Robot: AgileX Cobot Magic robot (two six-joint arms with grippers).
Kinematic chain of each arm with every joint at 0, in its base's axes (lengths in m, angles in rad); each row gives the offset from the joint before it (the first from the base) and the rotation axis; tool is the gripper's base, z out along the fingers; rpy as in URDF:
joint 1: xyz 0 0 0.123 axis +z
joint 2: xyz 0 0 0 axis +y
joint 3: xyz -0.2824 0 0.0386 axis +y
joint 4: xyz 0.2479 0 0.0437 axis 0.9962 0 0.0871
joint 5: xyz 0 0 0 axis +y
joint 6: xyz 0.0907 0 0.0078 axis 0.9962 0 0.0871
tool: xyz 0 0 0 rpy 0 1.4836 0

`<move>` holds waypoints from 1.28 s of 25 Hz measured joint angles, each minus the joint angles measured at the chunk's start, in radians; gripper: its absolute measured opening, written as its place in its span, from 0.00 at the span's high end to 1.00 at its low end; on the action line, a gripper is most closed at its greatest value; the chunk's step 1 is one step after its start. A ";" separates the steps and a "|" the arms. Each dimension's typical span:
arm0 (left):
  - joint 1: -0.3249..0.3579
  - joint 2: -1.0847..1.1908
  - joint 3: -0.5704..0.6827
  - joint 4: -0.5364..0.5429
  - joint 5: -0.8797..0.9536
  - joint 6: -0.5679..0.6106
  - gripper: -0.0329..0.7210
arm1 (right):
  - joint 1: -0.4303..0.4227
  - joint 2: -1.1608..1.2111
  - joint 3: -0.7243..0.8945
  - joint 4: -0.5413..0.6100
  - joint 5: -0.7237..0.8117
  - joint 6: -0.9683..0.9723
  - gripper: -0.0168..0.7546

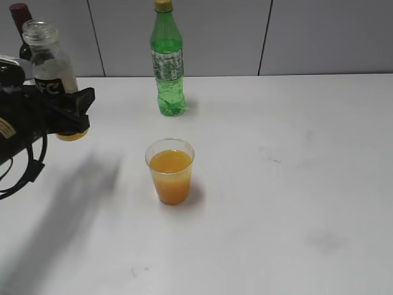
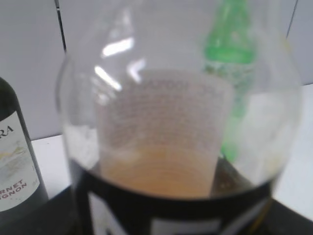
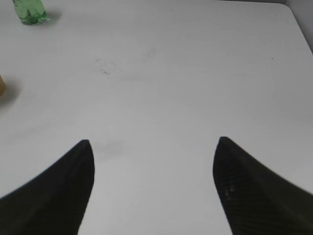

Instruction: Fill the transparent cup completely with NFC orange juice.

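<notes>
The transparent cup [image 1: 170, 171] stands near the middle of the white table and holds orange juice to about three quarters of its height. My left gripper [image 1: 64, 110] is shut on the NFC bottle [image 1: 49, 61], held upright and uncapped at the far left, above the table. The bottle's clear upper part looks empty; a little orange shows at its base. In the left wrist view the bottle [image 2: 176, 122] fills the frame, and a green soda bottle shows blurred through it. My right gripper [image 3: 154, 147] is open and empty over bare table.
A green soda bottle [image 1: 167, 61] stands upright at the back, behind the cup; its base shows in the right wrist view [image 3: 30, 12]. A dark wine bottle [image 1: 21, 24] stands behind the NFC bottle and shows in the left wrist view [image 2: 17, 161]. A grey wall runs behind the table.
</notes>
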 joint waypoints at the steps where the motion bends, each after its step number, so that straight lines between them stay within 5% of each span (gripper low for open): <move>1: 0.029 0.006 -0.003 0.053 0.000 -0.030 0.34 | 0.000 0.000 0.000 0.000 0.000 0.000 0.22; 5: 0.103 0.061 -0.062 0.222 0.005 -0.136 0.34 | 0.000 0.000 0.000 0.000 0.000 0.000 0.22; 9: 0.109 0.140 -0.151 0.275 0.001 -0.164 0.34 | 0.000 0.000 0.000 0.000 0.000 0.000 0.22; 26: 0.066 0.448 -0.569 0.201 0.121 -0.171 0.34 | 0.000 0.000 0.000 0.000 0.000 0.001 0.22; 32: 0.066 0.518 -0.630 0.195 0.138 -0.171 0.34 | 0.000 0.000 0.000 0.000 0.000 0.001 0.22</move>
